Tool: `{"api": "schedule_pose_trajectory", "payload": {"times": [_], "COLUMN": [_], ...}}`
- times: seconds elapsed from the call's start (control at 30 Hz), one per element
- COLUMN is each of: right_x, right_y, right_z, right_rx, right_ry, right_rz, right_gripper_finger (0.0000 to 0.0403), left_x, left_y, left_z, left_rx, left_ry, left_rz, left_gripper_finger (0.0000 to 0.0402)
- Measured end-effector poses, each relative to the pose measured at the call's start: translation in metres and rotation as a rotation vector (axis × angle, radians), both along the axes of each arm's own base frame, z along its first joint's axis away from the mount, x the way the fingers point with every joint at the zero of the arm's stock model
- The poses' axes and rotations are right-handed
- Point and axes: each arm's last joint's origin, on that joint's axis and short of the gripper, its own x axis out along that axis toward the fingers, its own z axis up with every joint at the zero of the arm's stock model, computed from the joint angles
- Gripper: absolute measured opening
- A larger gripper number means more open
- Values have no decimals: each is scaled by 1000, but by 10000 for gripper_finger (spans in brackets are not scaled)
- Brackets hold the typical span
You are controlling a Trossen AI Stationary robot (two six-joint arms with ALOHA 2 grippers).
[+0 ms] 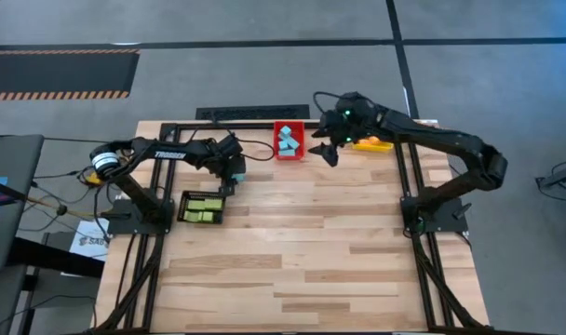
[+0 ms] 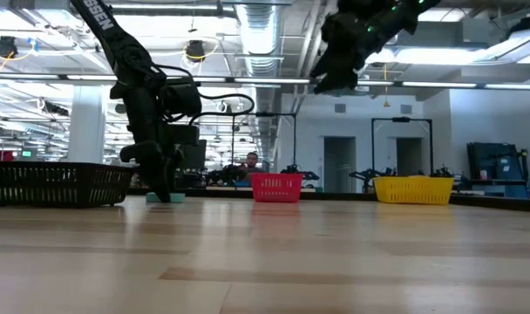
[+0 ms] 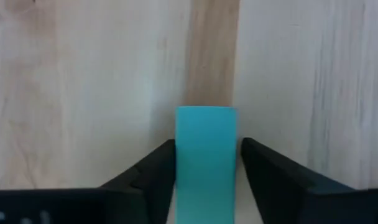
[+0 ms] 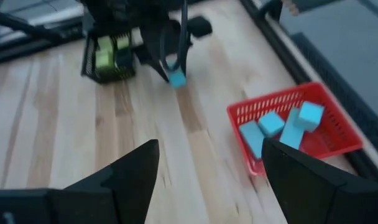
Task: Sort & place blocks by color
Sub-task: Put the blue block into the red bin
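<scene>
The red slotted plastic bin at the table's far edge holds several light blue blocks. The black slotted bin, near the left arm's base, holds green blocks. The yellow bin shows orange pieces inside. Down at the wooden table, between black and red bins, the left gripper has its fingers narrowed around a light blue bar block; whether they grip it, cannot tell. The right gripper, fingers wide apart and empty, hangs high beside the red bin
</scene>
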Motion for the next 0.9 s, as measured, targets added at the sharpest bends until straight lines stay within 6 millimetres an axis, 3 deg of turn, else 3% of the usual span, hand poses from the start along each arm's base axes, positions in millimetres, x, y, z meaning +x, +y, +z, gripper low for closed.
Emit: {"api": "schedule_pose_trajectory", "payload": {"times": [0.2,0.3,0.47,0.67,0.9], "right_x": [-16,-25,-37,-41,-13], "right_y": [9,14,25,40,56], "right_z": [29,42,57,74,84], "right_rx": [-55,-72,-96,-134,-225], "right_ry": [-117,-167,-221,-336,-515], "right_rz": [-5,-9,5,46,157], "right_gripper_finger": [303,303,303,303,303], "left_x": [2,9,27,18,-5], "left_y": [1,6,17,8,-20], "left_z": [3,15,76,156,204], "left_rx": [-13,3,92,86,-74], "left_ry": [-10,-38,-246,-635,-1219], "left_rz": [30,63,70,202,407], "left_gripper_finger": [97,94,94,94,94]}}
